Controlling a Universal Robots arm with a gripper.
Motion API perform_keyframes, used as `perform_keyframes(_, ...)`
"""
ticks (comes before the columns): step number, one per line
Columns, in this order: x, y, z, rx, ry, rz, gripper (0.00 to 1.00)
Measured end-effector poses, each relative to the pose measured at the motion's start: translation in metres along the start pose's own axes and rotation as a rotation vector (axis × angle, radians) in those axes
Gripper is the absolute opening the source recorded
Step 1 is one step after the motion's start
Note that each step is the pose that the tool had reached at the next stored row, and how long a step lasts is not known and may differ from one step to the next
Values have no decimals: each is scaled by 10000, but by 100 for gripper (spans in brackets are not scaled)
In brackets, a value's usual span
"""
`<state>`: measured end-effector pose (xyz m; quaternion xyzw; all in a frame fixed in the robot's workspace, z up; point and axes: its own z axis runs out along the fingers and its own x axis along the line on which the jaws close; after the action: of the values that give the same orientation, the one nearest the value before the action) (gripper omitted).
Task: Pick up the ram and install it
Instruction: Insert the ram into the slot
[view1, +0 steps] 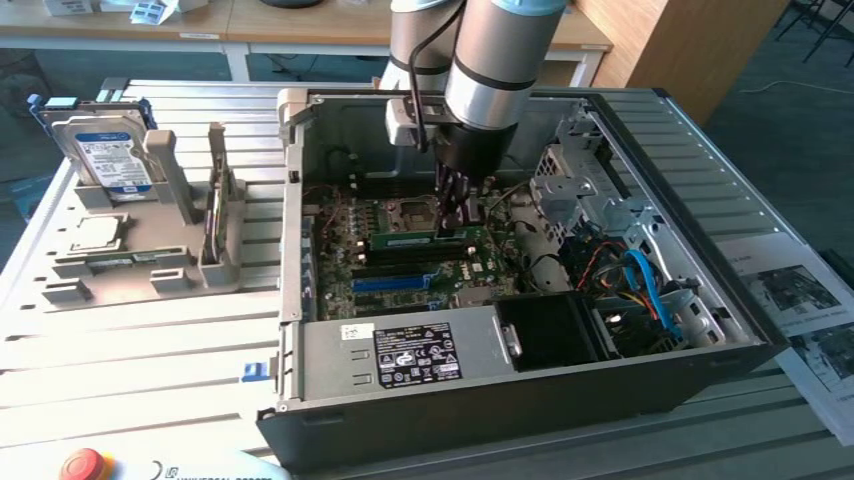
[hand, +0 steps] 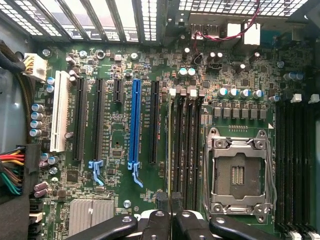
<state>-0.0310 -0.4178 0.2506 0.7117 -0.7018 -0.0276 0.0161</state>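
The ram (view1: 424, 238), a long, narrow, flat green circuit-board stick with dark chips, stands on its long edge directly under the black two-fingered gripper (view1: 454, 222), inside the open grey metal computer case (view1: 534, 400). Your gripper is pinched shut on the stick's upper edge, toward one end.

In the wrist view the ram (hand: 170, 150) is a thin pale-green line running out from the gripper (hand: 171, 212). It lies along the bank of black empty memory slots (hand: 186, 145), and the square silver CPU socket (hand: 240, 172) sits just beyond that bank. You cannot tell whether it is seated.

Expect a light, stiff but brittle board with smooth faces that could slip. Squeeze its flat sides along the top edge, clear of the contact edge below. An off-centre hold may tip it under pressure.
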Motion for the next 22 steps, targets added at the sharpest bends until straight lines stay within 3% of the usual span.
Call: perform_keyframes(22, -5, 10, 36, 10, -13, 180, 12)
